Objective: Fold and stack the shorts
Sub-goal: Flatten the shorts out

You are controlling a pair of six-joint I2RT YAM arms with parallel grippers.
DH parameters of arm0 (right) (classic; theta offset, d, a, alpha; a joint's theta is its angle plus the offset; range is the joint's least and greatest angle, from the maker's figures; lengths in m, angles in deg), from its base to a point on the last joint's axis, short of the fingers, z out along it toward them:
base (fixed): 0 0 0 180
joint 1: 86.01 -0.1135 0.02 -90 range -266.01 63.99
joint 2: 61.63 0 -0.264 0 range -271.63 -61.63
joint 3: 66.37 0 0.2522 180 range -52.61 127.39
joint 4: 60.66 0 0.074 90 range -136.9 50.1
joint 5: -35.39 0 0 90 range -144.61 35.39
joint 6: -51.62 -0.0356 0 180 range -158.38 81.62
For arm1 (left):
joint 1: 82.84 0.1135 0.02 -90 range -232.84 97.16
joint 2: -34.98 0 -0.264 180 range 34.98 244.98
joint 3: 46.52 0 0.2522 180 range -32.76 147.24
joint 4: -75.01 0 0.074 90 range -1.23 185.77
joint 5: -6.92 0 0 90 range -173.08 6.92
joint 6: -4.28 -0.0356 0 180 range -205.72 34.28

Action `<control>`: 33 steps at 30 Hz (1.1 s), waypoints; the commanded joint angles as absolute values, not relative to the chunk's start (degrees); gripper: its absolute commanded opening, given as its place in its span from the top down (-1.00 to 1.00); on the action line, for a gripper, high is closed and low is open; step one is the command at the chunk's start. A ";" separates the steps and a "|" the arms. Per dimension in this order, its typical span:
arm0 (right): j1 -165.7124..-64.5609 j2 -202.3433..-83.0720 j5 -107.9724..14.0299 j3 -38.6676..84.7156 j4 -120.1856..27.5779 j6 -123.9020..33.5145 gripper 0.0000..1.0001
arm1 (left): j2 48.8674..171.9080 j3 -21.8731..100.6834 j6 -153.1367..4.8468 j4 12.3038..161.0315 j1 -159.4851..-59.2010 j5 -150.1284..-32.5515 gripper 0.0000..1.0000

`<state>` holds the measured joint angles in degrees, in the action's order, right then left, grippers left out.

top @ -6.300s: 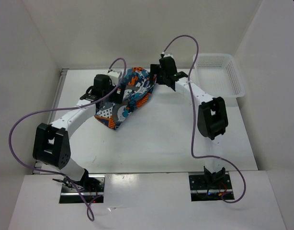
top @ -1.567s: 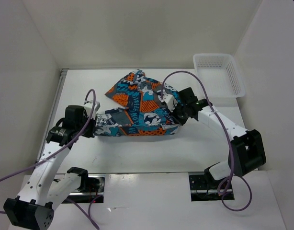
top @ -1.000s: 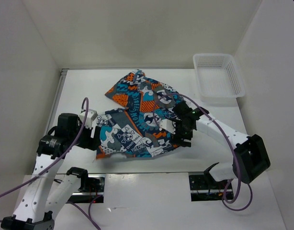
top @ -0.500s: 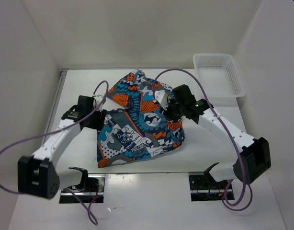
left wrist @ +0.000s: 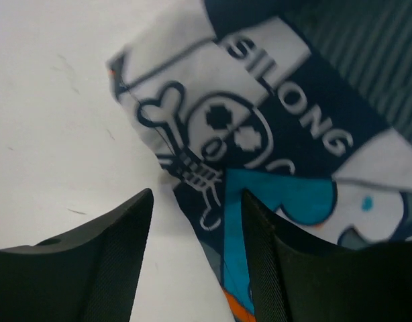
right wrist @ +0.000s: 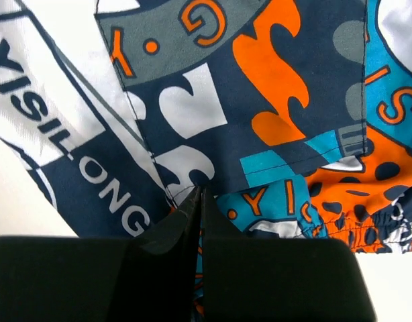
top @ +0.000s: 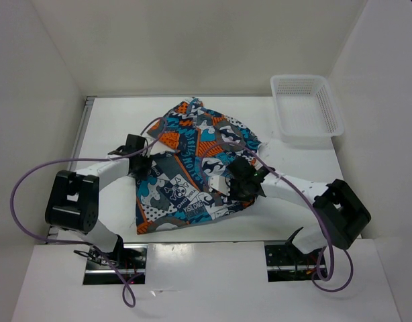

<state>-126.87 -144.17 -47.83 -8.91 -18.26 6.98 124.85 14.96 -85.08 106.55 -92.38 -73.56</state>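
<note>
The shorts (top: 192,157) lie spread and rumpled on the white table, in a teal, orange, white and dark grey print. My left gripper (top: 140,165) is at their left edge. In the left wrist view it (left wrist: 196,201) stands open, and the hem of the shorts (left wrist: 260,134) runs between its fingers, with bare table by the left finger. My right gripper (top: 224,185) lies low on the shorts' right half. In the right wrist view its jaws (right wrist: 200,193) are shut, with the tips pinching a pucker of the shorts (right wrist: 260,100) near a seam.
A white mesh basket (top: 332,100) stands at the back right corner of the table. White walls close in the table (top: 112,121) on the left, back and right. Purple cables loop over both arms.
My right gripper has shut and moved down toward the near right part of the shorts. The left gripper has slid to the shorts' left edge and narrowed a little.
</note>
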 commanded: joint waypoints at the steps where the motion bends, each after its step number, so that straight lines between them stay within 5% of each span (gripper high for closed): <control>1: -128.02 -142.93 -48.46 -9.10 -18.77 9.52 0.91 | 128.31 14.78 -85.72 106.61 -92.60 -70.77 -0.21; 6: -128.02 -143.45 -48.46 -4.37 -20.53 6.46 0.91 | 128.33 20.66 -85.72 109.58 -92.60 -73.92 -0.16; 11: -128.02 -145.46 -45.39 12.85 -25.97 -7.86 0.62 | 127.00 36.80 -85.72 113.73 -92.60 -82.98 -0.25; 27: -106.93 -168.75 -53.02 32.20 -41.36 -32.92 0.57 | 156.86 64.51 -85.72 100.90 -93.74 -76.22 -0.44; 33: -104.91 -171.13 -60.32 32.39 -43.03 -34.77 0.57 | 158.39 58.92 -85.72 97.57 -94.27 -72.88 -0.26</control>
<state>-105.10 -171.91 -55.85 28.75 -37.82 -32.10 159.38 60.71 -85.52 101.79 -93.91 -74.78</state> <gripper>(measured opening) 0.218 0.638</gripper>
